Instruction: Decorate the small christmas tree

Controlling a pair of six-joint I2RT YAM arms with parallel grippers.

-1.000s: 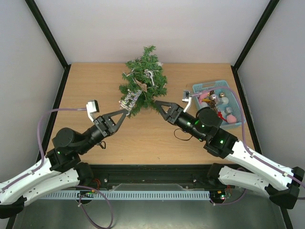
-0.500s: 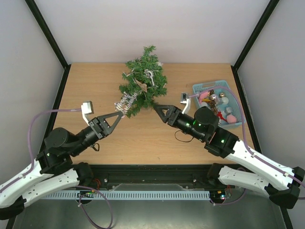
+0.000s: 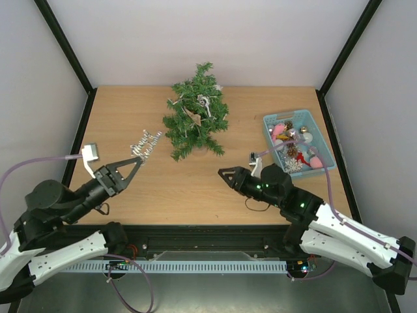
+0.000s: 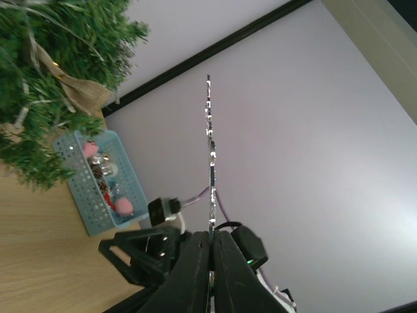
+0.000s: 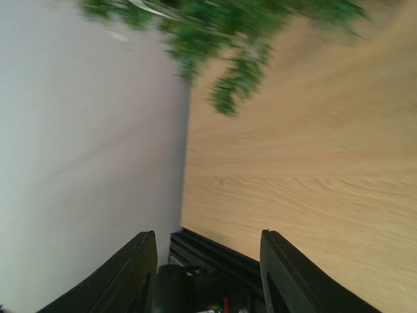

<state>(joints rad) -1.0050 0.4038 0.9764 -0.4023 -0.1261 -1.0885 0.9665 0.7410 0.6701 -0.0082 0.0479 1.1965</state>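
Both arms have drawn back from the tree (image 3: 195, 120) since a second ago. The left gripper (image 3: 135, 161) has carried the ornament (image 3: 145, 141) off the near-left branches and out to the left, and the right gripper (image 3: 225, 175) has backed toward the near edge.

From where I stand, the tree is upright at the far middle of the table (image 3: 189, 189), with the basket (image 3: 326, 140) at its right. The left gripper is clamped tight on the near end of the flat silver ornament. In the left wrist view the ornament (image 4: 210, 143) shows edge-on, straight out from the fingertips (image 4: 199, 257). The right gripper (image 5: 208, 274) stands partly spread with nothing in it.

What matters next is that the tree lies to the right of the left gripper and a little farther off. The ornament's long axis already points that way, its free end near the left branches but apart from them. I judge the left arm is the one to hang it.
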